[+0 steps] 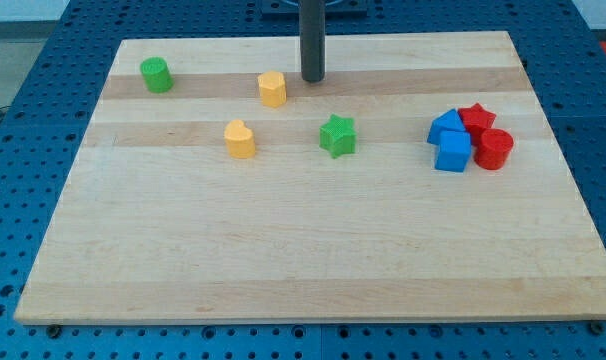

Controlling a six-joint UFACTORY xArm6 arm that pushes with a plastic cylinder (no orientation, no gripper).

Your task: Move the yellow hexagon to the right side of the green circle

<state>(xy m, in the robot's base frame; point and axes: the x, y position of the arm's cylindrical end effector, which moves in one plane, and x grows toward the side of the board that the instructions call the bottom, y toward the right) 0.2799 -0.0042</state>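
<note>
Standing upright near view's top, dark rod met pale wooden board (pixel 313 260) at my tip (pixel 313 80); no pincer fitted, nothing held. No readable writing. Tip sat just right of yellow hexagon block (pixel 272 88), small gap between. Green circle block (pixel 156 74) lay well left of hexagon. Yellow heart-like block (pixel 240 139) and green star block (pixel 337 135) lay lower. Blue blocks (pixel 450 141) and red blocks (pixel 486 136) clustered at right. Blue perforated table (pixel 43 70) surrounded board.
</note>
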